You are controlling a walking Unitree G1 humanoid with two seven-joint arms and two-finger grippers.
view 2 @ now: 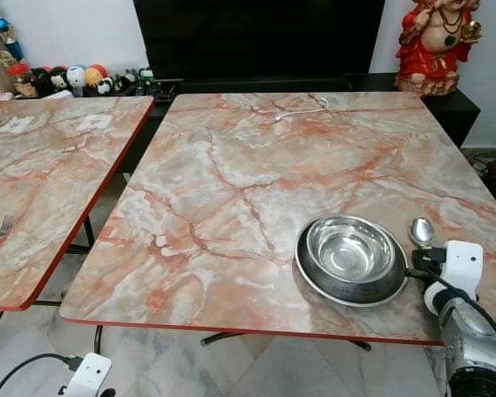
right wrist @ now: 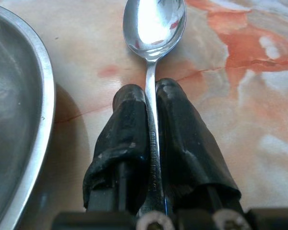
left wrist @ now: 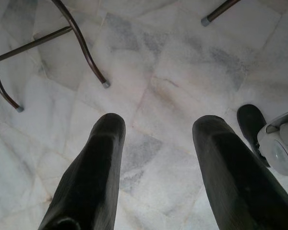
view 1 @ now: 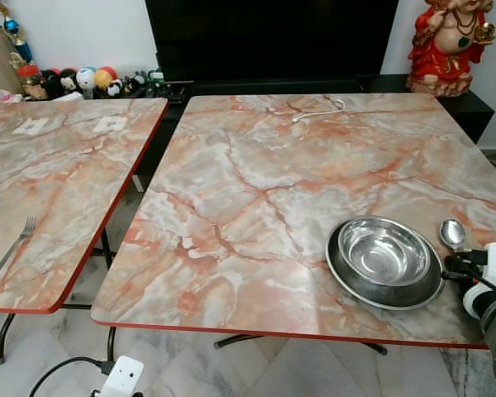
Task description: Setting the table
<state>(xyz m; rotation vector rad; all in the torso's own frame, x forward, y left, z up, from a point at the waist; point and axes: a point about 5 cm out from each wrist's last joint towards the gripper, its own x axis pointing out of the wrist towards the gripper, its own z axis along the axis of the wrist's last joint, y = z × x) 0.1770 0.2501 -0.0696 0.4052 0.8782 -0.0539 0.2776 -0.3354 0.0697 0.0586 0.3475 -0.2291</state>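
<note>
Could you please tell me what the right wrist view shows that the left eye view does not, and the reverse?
Right wrist view: the right claw shut on the spoon handle, its fingers pinching it. Left eye view: the fork on the left table, the white cable, the red statue. Both: spoon, steel bowl, marble table.

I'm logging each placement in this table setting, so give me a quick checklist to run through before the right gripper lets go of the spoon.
1. Right gripper shut on the spoon handle: ok.
2. Spoon beside the steel bowl, not inside it: ok.
3. Spoon bowl faces up: ok.
4. Spoon resting on the table: cannot tell.
5. Left gripper open, high over the floor, out of the way: ok.
6. Fork on the other table, not yet beside the bowl: not ok.
</note>
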